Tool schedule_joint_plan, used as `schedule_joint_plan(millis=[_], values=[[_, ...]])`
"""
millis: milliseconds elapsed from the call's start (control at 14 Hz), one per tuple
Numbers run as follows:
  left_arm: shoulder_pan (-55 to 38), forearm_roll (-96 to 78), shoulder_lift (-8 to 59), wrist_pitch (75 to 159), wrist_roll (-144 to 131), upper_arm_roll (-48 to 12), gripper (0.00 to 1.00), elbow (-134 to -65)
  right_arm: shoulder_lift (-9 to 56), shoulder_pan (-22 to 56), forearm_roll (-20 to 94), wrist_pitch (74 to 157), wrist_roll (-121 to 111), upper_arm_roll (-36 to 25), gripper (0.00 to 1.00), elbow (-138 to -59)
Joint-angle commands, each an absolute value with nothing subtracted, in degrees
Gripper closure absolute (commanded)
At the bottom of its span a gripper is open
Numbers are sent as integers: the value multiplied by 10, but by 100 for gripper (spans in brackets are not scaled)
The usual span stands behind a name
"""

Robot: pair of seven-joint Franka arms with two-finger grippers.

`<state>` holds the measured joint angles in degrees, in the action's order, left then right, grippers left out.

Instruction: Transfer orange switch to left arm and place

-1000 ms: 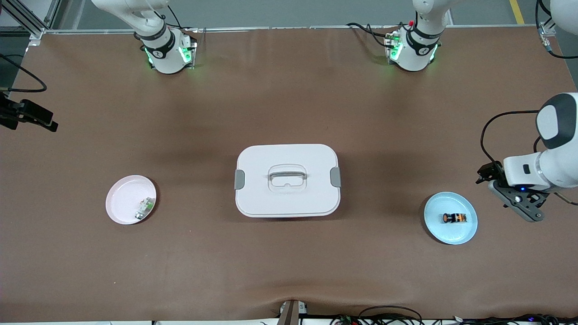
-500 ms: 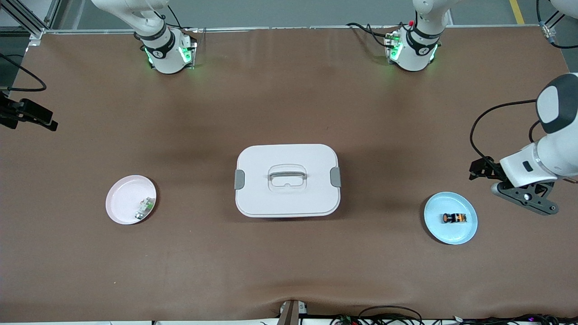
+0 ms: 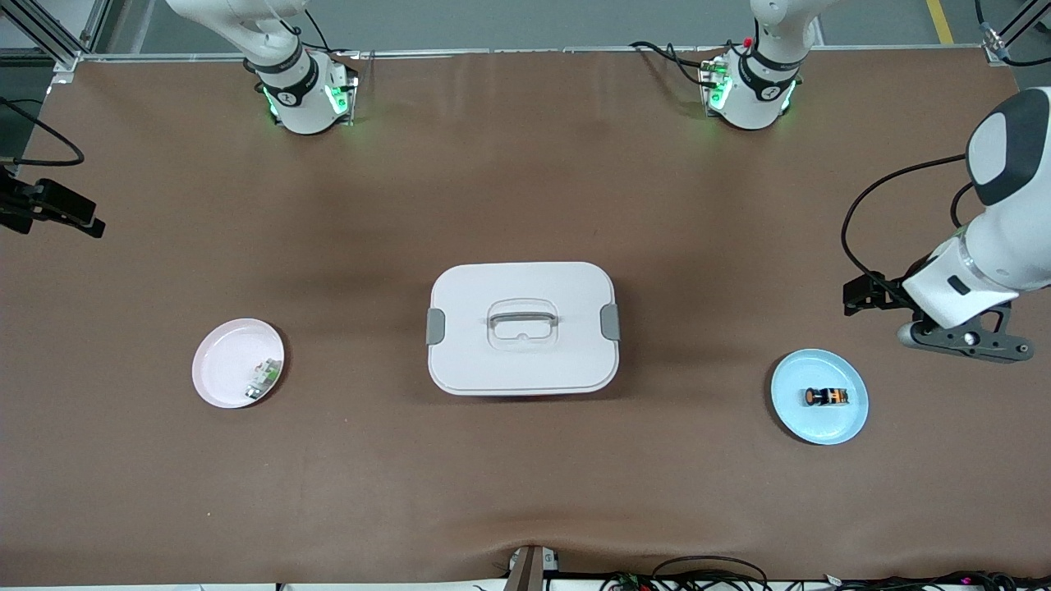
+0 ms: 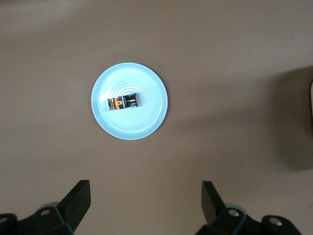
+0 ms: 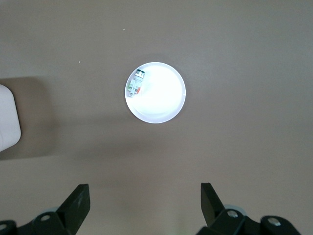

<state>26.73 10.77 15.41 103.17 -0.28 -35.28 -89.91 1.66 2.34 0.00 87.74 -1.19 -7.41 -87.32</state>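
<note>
The orange switch (image 3: 825, 396) lies on its side on a small blue plate (image 3: 792, 410) near the left arm's end of the table. It also shows in the left wrist view (image 4: 123, 103) on the blue plate (image 4: 146, 122). My left gripper (image 3: 967, 339) hangs open and empty in the air beside the blue plate, toward the table's end; its open fingers frame bare table (image 4: 145, 192). My right gripper (image 5: 145, 195) is open and empty, high over the table near a pink plate (image 5: 164, 105). The white box (image 3: 522, 328) stands shut in the middle of the table.
The pink plate (image 3: 226, 361) near the right arm's end holds a small white-and-green component (image 3: 263, 377). A corner of the box shows in the right wrist view (image 5: 7, 120). My black right gripper, with a cable (image 3: 57, 209), juts in at the right arm's end.
My left gripper has risen, turned to point straight down and drifted away from the front camera, a little farther from the blue plate. The switch, plates and box have not moved.
</note>
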Motion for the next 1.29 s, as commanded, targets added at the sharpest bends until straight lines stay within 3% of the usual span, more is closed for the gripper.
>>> schedule_joint_plan(millis=[0,214,714,1214], values=[[270,98,134,1022,-61,-358,0,-904,22,13,4,866,-7,-68,0,-858],[270,123,125,1006,-82,-381,0,-903,23,14,4,866,-7,-68,0,-858],[283,130,125,1004,-48,-377,0,-879,23,14,4,867,-6,-68,0,-858],[285,120,93,950,-62,-377,0,-880,23,14,4,867,-6,-68,0,-858]])
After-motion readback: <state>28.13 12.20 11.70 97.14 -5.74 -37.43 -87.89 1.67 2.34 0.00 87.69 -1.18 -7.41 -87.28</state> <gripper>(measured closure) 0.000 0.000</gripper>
